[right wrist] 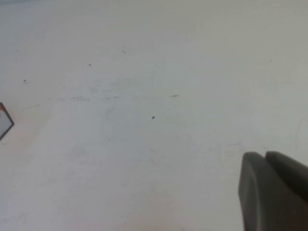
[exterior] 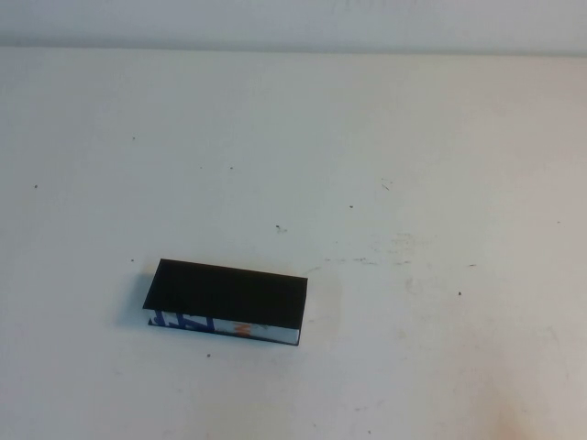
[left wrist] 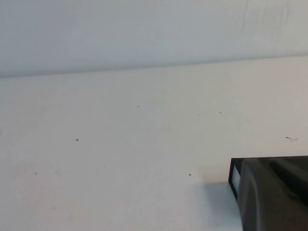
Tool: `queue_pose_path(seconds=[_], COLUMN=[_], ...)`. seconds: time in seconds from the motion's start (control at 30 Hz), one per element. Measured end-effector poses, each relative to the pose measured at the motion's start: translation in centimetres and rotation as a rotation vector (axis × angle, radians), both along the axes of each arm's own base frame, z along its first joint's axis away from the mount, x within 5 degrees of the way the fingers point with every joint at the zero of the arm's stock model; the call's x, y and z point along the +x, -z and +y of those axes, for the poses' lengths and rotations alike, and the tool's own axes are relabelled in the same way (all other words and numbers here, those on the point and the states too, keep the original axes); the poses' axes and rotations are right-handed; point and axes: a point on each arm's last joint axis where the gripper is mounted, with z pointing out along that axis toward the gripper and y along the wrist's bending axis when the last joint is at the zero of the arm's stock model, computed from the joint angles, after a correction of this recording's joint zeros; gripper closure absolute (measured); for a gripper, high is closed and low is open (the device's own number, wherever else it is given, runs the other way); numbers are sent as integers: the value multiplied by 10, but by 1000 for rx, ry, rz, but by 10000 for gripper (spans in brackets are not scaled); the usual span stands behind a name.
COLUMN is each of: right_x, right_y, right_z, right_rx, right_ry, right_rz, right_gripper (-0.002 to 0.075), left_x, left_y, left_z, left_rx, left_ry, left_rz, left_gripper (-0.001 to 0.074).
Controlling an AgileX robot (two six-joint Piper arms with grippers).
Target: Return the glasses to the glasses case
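Black rectangular glasses case (exterior: 226, 294) with a white front edge printed blue and orange lies on the white desk (exterior: 413, 165), near-left of centre. Lid is down; the case looks closed. Long axis runs left-right, right end slightly nearer; printed edge faces the near side.

Glasses: not visible in any view. Presumably inside the closed case, so the task looks finished or nearly so, but that is a judgement, not seen.

Left claw (left wrist: 272, 195): only a dark part shows in the left wrist view, with the case's end just beyond it. Fingers are together, holding nothing. Absent from the high view.

Right claw (right wrist: 274, 190): a dark part over bare desk; a corner of the case shows well off at the frame edge. It is closed, holding nothing.

Left arm is nearer the case.
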Motion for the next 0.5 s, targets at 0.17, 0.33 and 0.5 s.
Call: queue_pose_path(seconds=[0.17,0.33,0.5], right_x=[0,0,0], right_y=[0,0,1], right_z=[0,0,0], right_rx=[2,2,2], right_ry=[-2,-4,-4], right_rz=[4,5,7], right_gripper=[737,737,737], left_x=[0,0,0], left_y=[0,0,0], left_z=[0,0,0], left_rx=[0,0,0], left_ry=[0,0,0], left_rz=[0,0,0], left_gripper=[738,738,738])
